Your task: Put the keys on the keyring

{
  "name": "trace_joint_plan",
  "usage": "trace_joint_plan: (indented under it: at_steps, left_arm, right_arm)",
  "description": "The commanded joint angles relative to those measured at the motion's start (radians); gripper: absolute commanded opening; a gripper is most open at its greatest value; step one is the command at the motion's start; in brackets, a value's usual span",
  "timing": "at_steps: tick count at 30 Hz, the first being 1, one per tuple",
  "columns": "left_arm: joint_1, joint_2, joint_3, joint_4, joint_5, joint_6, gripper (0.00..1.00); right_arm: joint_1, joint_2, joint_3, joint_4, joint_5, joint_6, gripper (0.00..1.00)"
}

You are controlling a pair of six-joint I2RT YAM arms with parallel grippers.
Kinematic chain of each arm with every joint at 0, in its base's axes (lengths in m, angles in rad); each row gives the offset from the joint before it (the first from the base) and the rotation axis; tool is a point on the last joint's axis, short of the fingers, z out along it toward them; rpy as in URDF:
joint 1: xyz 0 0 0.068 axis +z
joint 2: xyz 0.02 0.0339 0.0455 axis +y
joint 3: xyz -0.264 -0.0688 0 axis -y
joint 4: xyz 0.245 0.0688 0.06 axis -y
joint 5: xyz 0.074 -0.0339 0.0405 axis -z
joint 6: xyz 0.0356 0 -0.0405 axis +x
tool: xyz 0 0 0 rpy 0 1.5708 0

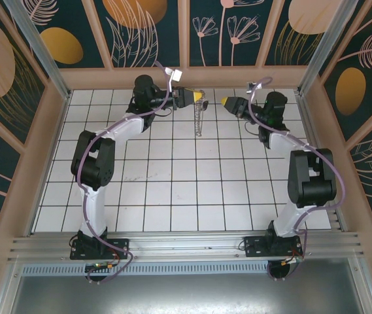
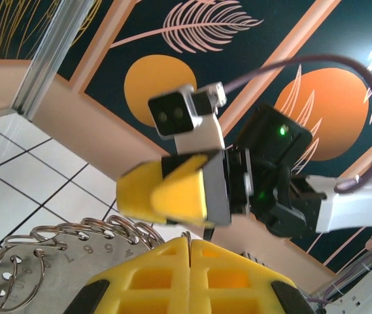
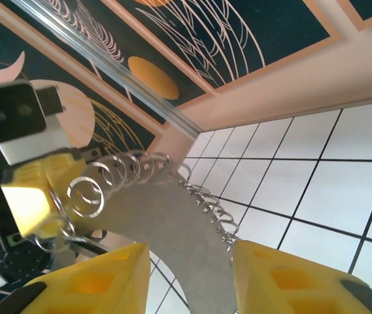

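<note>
We read this as the threading step with a black-headed key already hanging at the keyring by the left fingertips. The left gripper point(image 1: 197, 97) is clamped fully shut on the top of the keyring point(image 1: 199, 119), which hangs straight down below its fingertips. The right gripper point(image 1: 227, 102) faces it from just beside, jaws partly apart and, as far as we can see, holding nothing. Where any other keys lie we cannot tell, but we judge that the next move calls for the right gripper to go straight to the key already at the keyring and close there. The overhead view gives the keyring only as a thin grey strip, edge-on. The right wrist view shows it as a flat grey plate edged with small split rings point(image 3: 84, 196), seen across the gap between its own yellow fingers point(image 3: 274, 278). The left wrist view adds numerals point(image 2: 101, 252) printed beside those rings.
</note>
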State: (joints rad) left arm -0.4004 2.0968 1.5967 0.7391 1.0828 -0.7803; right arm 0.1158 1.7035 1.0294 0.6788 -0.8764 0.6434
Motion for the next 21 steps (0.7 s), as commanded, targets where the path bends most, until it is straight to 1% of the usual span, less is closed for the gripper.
trace_joint_plan:
  at_steps: [1,4,8,16,21]
  left_arm:
    - [0.0,-0.044,0.021,0.097,0.033,-0.034,0.0]
    - [0.001,-0.041,0.033,0.105,0.046,-0.044,0.0]
    - [0.0,-0.036,0.045,0.102,0.063,-0.048,0.0]
    - [0.0,-0.036,0.046,0.111,0.084,-0.064,0.0]
    - [0.0,-0.038,0.052,0.105,0.097,-0.064,0.0]
  right_arm:
    - [0.05,-0.074,-0.054,0.055,0.123,-0.126,0.39]
    - [0.094,-0.109,-0.082,0.008,0.147,-0.221,0.4]
    - [0.118,-0.149,-0.114,-0.007,0.141,-0.302,0.41]
    - [0.135,-0.142,-0.074,-0.027,0.007,-0.36,0.41]
    - [0.158,-0.114,-0.011,-0.07,-0.02,-0.396,0.41]
